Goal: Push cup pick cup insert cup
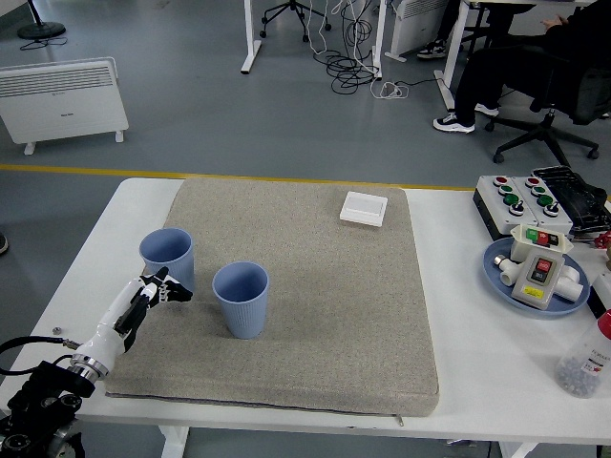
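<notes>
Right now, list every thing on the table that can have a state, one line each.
Left cup: upright, open, empty, left hand at its near side.
Right cup: upright, open, empty, standing apart.
Left hand: fingers curled, not gripping the cup.
Mat: flat on the table.
White box: flat at the mat's far edge.
Blue plate: holds a switch box.

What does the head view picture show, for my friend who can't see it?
The robot's left hand reaches against the left of two upright blue cups, the left cup and the middle cup, on a grey mat covering a white table.
</notes>
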